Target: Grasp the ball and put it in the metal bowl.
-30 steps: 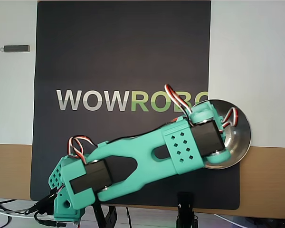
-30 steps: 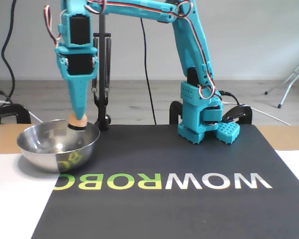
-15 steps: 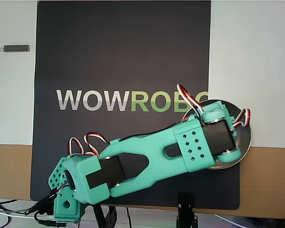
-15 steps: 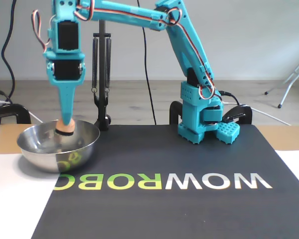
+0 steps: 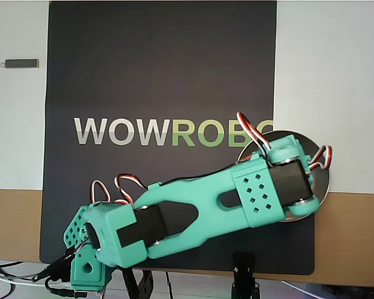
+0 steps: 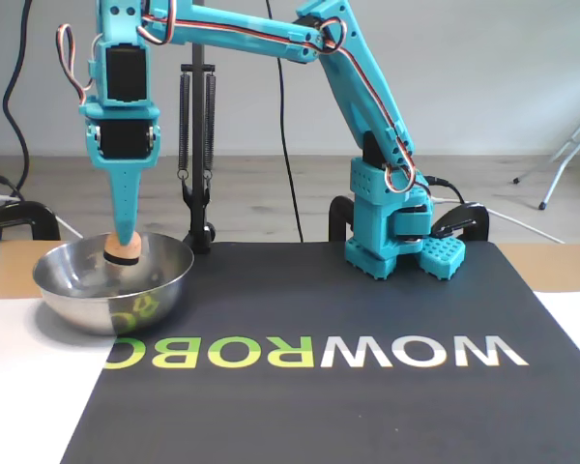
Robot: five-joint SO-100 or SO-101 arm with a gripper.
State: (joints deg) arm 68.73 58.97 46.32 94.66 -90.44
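Teal two-finger hand points straight down, fingers clamped on small peach-orange matte ball at very tip. Ball sits directly below hand, inside rim line of round shiny steel bowl, above bowl floor; contact with floor not discernible. Bowl lies straight under hand, rim all round ball, so release drops ball straight into bowl — no sideways shift judged necessary. Overhead view: wrist covers bowl centre, ball hidden; only rim arc shows beside hand. Bowl rests on counter at edge of black mat.
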